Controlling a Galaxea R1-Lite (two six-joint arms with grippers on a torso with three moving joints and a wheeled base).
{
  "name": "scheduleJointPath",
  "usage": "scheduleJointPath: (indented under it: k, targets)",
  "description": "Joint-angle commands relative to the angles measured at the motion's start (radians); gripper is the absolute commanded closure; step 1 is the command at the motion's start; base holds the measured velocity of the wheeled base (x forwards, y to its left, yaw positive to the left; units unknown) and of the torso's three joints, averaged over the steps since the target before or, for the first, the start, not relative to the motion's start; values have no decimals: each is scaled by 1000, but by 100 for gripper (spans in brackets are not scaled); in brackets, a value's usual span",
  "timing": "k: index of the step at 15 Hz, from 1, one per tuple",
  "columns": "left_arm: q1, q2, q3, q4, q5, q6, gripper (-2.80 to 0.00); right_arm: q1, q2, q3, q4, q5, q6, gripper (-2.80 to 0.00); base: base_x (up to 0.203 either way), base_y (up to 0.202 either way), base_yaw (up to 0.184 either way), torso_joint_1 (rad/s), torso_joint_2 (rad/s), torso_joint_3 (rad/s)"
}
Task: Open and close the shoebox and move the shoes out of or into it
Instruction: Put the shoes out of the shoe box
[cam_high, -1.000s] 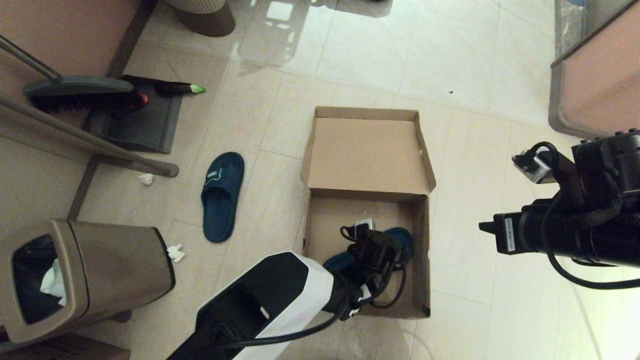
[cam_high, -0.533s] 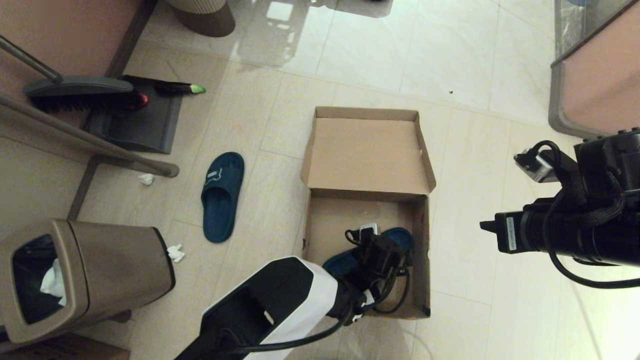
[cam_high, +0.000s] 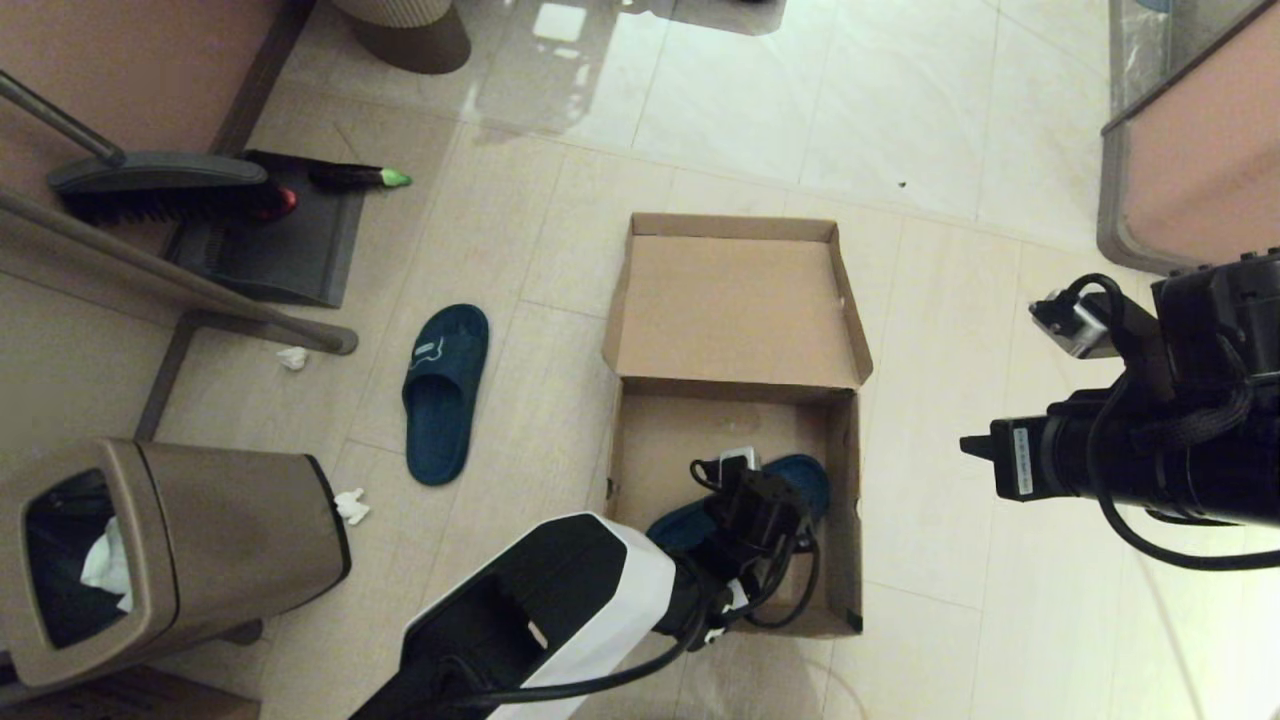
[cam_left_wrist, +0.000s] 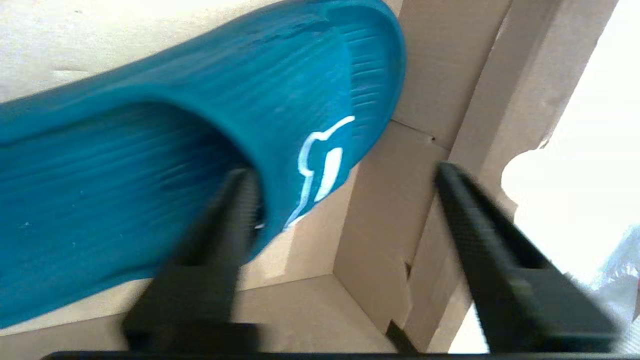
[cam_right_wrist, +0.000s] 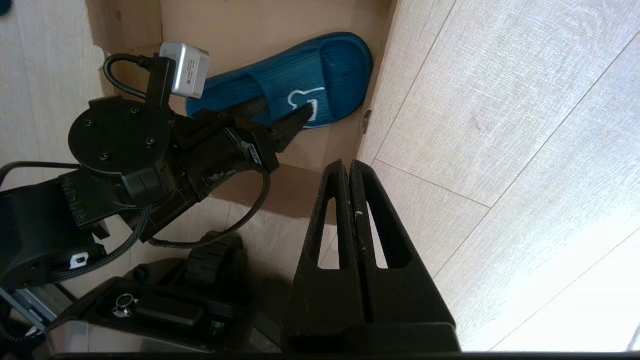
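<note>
The shoebox (cam_high: 735, 300) sat on the tiled floor (cam_high: 930, 150) with its hinged lid thrown back flat, the open tray nearer the robot. 1 of the 2 shoes lay inside the tray against its right wall — a teal slipper (cam_right_wrist: 300, 90), toe toward the far corner, the pale bear mark on its strap showing. The left hand (cam_left_wrist: 345, 172) reached down into the tray over that slipper: 1 finger (cam_left_wrist: 235, 200) was tucked under the strap, the other finger (cam_left_wrist: 465, 210) stood clear beside the cardboard wall, so the fingers were apart with a wide gap and not yet clamped on the strap.

The other slipper (cam_high: 445, 390) lay on the floor to the left of the box, well apart from it, sole down.

The right hand (cam_right_wrist: 350, 172) hung above the floor to the right of the box — fingers pressed together, grasping nothing.

A brown trash bin (cam_high: 200, 540) stood at the near left.
</note>
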Motion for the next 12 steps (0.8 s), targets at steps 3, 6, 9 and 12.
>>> scheduleJointPath:
  k: [3,6,9,12]
  targets:
    - [0,0,0,-1,1,-4,0,0,0,-1,0,0,1,0,0,0,0,0,0,0]
    - [0,-1,0,2,0,-4,0,0,-2,0,0,-1,3,0,0,0,0,0,0,0]
    - [0,-4,2,2,1,-5,0,0,-2,-1,0,-1,1,0,0,0,0,0,0,0]
    - [6,-54,2,20,3,-6,0,2,-4,-3,0,-1,-3,0,0,0,0,0,0,0]
